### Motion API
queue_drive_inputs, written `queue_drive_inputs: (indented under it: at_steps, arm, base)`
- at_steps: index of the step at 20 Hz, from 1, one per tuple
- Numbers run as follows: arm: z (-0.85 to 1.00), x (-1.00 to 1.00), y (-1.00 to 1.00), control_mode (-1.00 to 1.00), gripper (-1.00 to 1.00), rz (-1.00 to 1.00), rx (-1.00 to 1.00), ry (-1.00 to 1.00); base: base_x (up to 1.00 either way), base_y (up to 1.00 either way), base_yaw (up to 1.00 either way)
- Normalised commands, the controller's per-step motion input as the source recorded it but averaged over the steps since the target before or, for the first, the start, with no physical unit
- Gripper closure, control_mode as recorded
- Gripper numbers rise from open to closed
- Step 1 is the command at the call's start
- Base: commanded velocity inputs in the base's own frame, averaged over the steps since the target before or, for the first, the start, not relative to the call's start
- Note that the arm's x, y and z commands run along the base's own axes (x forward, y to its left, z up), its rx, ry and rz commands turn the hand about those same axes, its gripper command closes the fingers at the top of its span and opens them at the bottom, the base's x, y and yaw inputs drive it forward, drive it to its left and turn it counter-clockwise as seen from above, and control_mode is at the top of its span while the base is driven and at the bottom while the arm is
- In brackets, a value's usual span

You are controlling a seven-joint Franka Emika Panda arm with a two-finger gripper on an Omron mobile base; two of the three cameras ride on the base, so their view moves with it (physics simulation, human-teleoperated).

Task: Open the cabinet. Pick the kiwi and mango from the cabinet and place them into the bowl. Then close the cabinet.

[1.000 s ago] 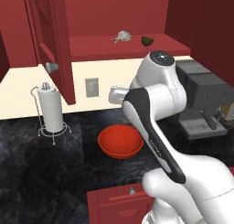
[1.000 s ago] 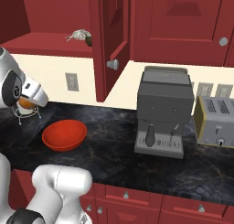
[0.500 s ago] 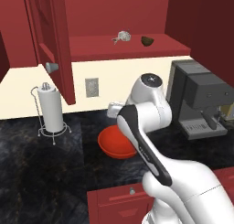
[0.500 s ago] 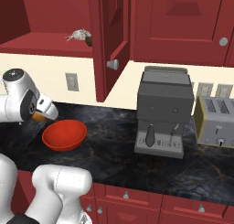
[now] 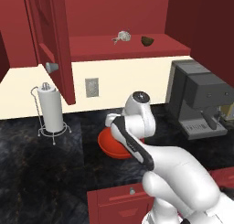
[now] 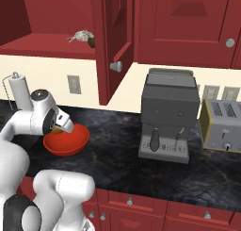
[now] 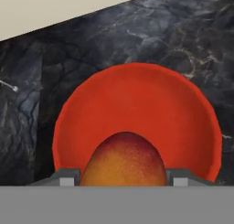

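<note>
The cabinet (image 5: 119, 17) stands open, one door (image 5: 48, 33) swung out to the left and the other door (image 6: 114, 34) swung out in the right base view. The dark kiwi (image 5: 146, 40) lies on its shelf; in the right base view the kiwi (image 6: 91, 40) peeks out beside the door's edge. My gripper (image 7: 124, 176) is shut on the orange-yellow mango (image 7: 124, 160), low over the near part of the orange-red bowl (image 7: 137, 95). From the right base, the gripper (image 6: 59, 129) hangs at the bowl's (image 6: 70, 143) left rim.
A small grey object (image 5: 122, 36) lies on the shelf left of the kiwi. A paper-towel stand (image 5: 51, 109) is left of the bowl, a coffee machine (image 6: 169, 113) and a toaster (image 6: 223, 126) to its right. A low red drawer (image 5: 119, 202) sits below the counter's front edge.
The arm has swung down and forward from in front of the wall to just above the bowl, with the mango still in the gripper.
</note>
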Motion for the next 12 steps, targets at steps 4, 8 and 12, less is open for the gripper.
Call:
queue_drive_inputs:
  at_steps: [4,8,12]
  arm:
    - [-0.74,0.50,0.00,-1.00,1.00,0.00,-0.03,0.05]
    - [-0.37,0.29,0.00,-1.00,-1.00,0.00,-0.06,0.00]
    - [-0.02,0.00,0.00,-1.00,-1.00,0.00,0.00,-0.01]
  base:
    - [0.00,0.00,0.00]
    - [0.00,0.00,0.00]
    - [0.00,0.00,0.00]
